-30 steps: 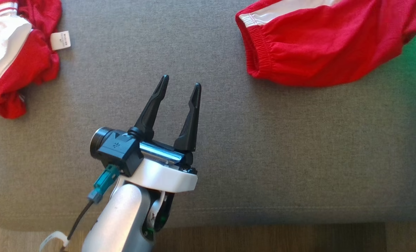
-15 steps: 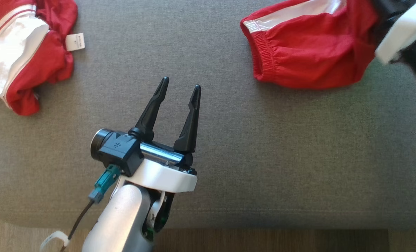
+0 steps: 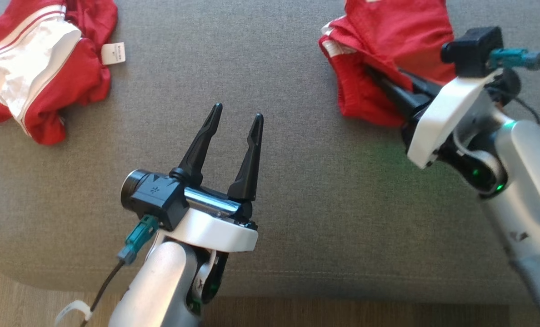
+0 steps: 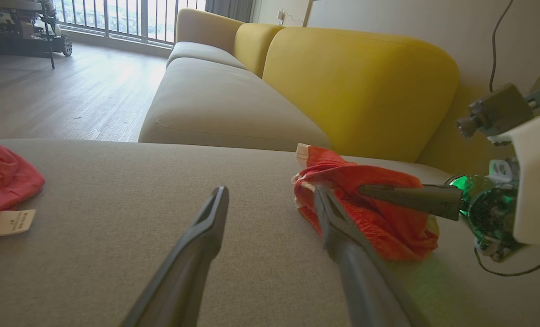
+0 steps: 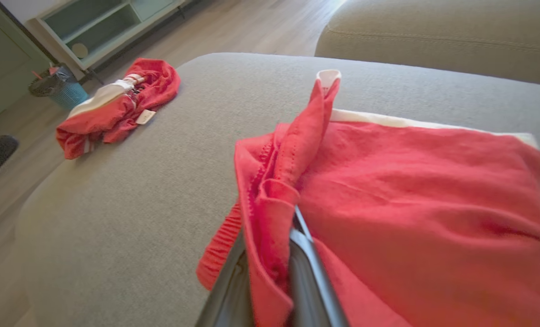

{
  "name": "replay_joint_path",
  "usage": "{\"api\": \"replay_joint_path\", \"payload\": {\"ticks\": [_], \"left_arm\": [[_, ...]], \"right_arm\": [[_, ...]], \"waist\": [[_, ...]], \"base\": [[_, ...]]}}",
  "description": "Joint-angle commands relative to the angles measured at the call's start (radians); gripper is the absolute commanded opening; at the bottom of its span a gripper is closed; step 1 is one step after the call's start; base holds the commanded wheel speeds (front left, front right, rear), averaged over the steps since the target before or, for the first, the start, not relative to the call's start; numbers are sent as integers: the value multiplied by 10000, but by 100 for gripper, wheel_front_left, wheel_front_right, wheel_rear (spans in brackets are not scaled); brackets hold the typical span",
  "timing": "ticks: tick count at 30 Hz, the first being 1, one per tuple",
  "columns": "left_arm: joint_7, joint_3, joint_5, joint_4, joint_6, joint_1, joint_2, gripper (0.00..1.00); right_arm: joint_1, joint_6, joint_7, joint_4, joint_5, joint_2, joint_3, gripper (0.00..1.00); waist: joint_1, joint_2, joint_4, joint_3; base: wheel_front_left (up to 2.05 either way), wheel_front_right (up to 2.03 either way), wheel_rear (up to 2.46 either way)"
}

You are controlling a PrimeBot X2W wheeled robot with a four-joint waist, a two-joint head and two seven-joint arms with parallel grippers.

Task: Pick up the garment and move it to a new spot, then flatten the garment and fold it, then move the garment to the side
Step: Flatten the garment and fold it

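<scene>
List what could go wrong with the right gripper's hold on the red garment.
1. The right gripper is shut on just a bunched fold at the edge of the red garment; the cloth could slip out when pulled.
2. The left gripper hangs open, apart from it, so a one-point drag across the grey cushion may crumple it more.
3. Another red-and-white garment lies at the cushion's left end; a move that far could tangle the two.

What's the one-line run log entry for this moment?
phase: fold | right gripper: shut on garment edge | left gripper: open, empty, above sofa cushion | second garment: crumpled at left
</scene>
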Motion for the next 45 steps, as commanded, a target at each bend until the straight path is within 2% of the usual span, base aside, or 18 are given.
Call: {"api": "replay_joint_path", "payload": {"ticks": [1, 2, 3, 4, 15, 24, 34, 40, 45], "left_arm": [[-49, 266, -33, -268, 6, 19, 87, 100], [-49, 266, -33, -268, 6, 19, 87, 100], [-49, 280, -30, -257, 6, 38, 87, 100], [-49, 292, -24, -248, 11, 59, 87, 100], [-49, 396, 40, -113, -15, 344, 87, 100], [-49, 937, -123, -233, 306, 1201, 87, 100], [-49, 1591, -76, -450, 715, 2598, 87, 100], [-49, 2067, 143, -722, 795, 3455, 87, 100], [-49, 2232, 489, -900, 750, 3955, 87, 100]], "right_arm": [[248, -2, 93, -529, 29, 247, -30, 44], [248, -2, 93, -529, 29, 247, -30, 44], [378, -2, 141, -622, 78, 358, -65, 75], [497, -2, 179, -711, 107, 460, -106, 100], [2084, -2, -135, -1827, 271, 1342, -543, 100], [3741, -2, -2240, -2147, 72, 1825, -1288, 100], [4898, -2, -4914, -940, -2386, 1823, -2003, 100], [5669, -2, -5599, -469, -4193, 2260, -2766, 100], [6292, -2, -5694, -722, -5186, 2699, -3343, 100]], "waist": [[0, 0, -5, -53], [0, 0, -5, -53], [0, 0, -16, -88], [0, 0, -36, -124], [0, 0, -360, -835], [0, 0, -826, -1962], [0, 0, -1154, -3199], [0, 0, -1179, -3928], [0, 0, -1153, -4245]], "base": [[0, 0, 0], [0, 0, 0], [0, 0, 0], [0, 0, 0], [0, 0, 0], [0, 0, 0], [0, 0, 0], [0, 0, 0], [0, 0, 0]]}}
